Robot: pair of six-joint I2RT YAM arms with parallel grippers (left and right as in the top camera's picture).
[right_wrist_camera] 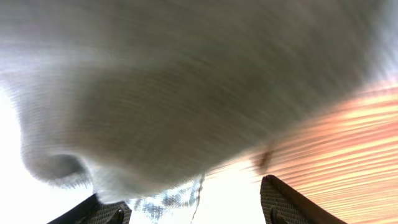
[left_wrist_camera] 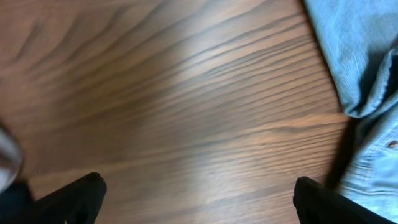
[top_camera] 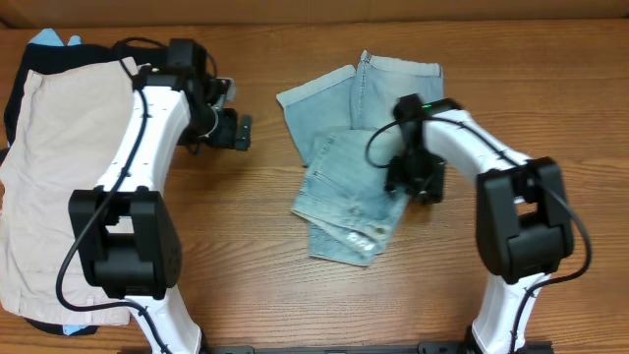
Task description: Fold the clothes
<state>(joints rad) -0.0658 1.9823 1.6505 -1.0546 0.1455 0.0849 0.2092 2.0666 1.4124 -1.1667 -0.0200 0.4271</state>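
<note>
The light-blue denim shorts (top_camera: 339,182) lie in the middle of the table, partly folded, with a cuffed leg at the back and the waistband towards the front. My left gripper (top_camera: 234,130) is open above bare wood to the left of the shorts. In the left wrist view its fingers (left_wrist_camera: 199,202) are wide apart and the denim (left_wrist_camera: 367,56) shows at the right edge. My right gripper (top_camera: 418,187) is at the right edge of the shorts. In the right wrist view its jaws (right_wrist_camera: 196,208) are open, with blurred denim (right_wrist_camera: 186,93) very close in front.
A large beige garment (top_camera: 59,167) lies at the left over a black garment (top_camera: 18,84), with a bit of light-blue cloth (top_camera: 49,39) at the back corner. The wooden table (top_camera: 246,226) is around the shorts.
</note>
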